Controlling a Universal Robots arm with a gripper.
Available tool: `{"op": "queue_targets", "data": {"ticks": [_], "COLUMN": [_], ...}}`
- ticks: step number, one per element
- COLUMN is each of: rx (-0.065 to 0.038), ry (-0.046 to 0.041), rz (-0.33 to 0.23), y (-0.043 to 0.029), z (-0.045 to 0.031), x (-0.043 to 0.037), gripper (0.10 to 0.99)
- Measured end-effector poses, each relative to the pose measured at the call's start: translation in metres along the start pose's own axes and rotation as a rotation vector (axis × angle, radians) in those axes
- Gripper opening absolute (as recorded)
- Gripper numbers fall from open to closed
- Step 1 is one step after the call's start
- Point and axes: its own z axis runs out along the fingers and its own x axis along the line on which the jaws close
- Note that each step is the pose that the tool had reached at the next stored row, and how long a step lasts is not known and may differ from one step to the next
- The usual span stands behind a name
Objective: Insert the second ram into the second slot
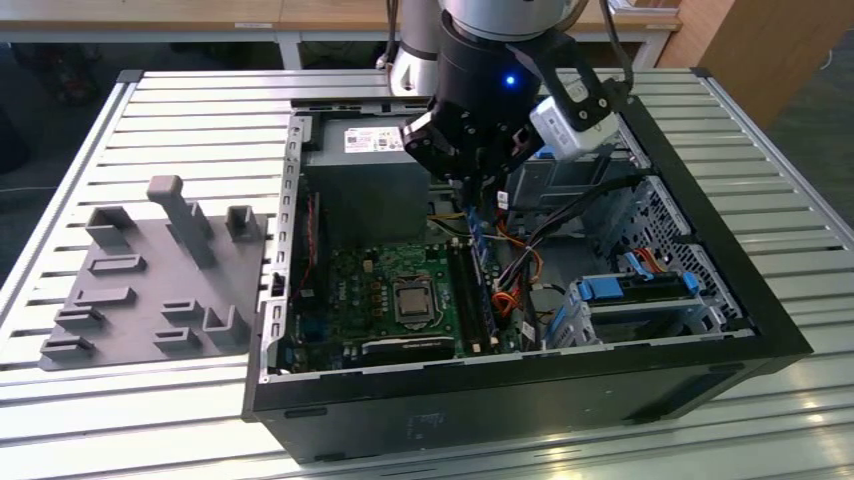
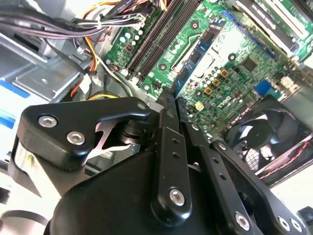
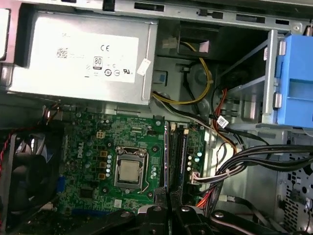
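Hovering above the open computer case [image 1: 534,372], which rests on a slatted metal surface [image 1: 174,110], the gripper [image 1: 478,186] is clenched. In the second wrist view its fingertips [image 2: 168,100] nearly touch, and I can see the ram between them. Below them lies the green motherboard [image 3: 93,142]. The ram [image 2: 200,49], a thin blue-green strip, is on edge above the motherboard. It is held by the gripper. A grey parts holder [image 1: 147,270] lies beside the case on the exterior view's left.
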Motion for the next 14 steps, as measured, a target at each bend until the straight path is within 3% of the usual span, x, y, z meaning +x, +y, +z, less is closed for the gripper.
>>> {"op": "queue_targets", "data": {"ticks": [6, 14], "rx": [0.001, 0.001], "ry": [-0.0022, -0.0023], "rz": [0.064, 0.074], "y": [-0.0001, -0.0001], "z": [0.0013, 0.0035], "x": [0.0000, 0.0001], "gripper": [0.137, 0.137]}}
